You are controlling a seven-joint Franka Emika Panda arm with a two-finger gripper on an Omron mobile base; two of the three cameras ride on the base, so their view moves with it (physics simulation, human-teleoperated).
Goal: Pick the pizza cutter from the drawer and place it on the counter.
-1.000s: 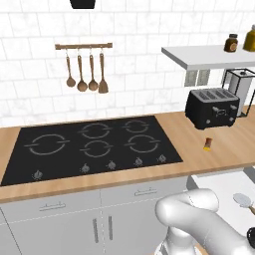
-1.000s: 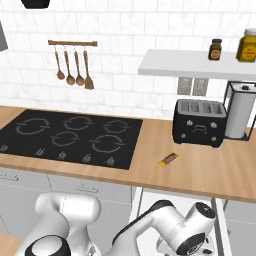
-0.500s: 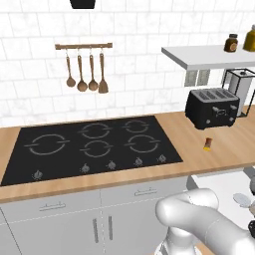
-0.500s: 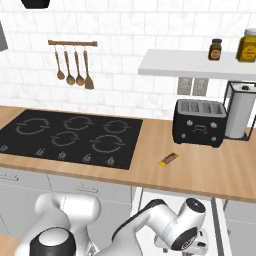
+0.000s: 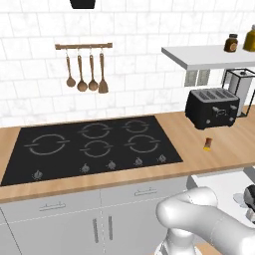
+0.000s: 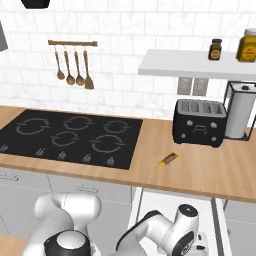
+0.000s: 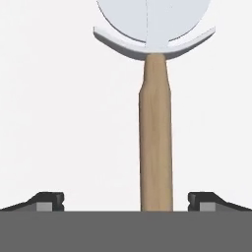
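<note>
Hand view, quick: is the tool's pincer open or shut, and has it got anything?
Tool: open, holding nothing; its tips stand wide on either side of the pizza cutter handle, not touching it.

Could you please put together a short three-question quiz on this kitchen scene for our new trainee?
1. True or false: the gripper is shut on the pizza cutter.
2. On the counter, what lies in front of the black toaster? A) a small yellow-brown bar B) a mug C) a plate
3. In the hand view, what runs between the fingertips?

Key: 1. False; the fingertips stand wide apart, clear of the handle. 2. A. 3. The cutter's brown wooden handle, lying on the white drawer floor.
</note>
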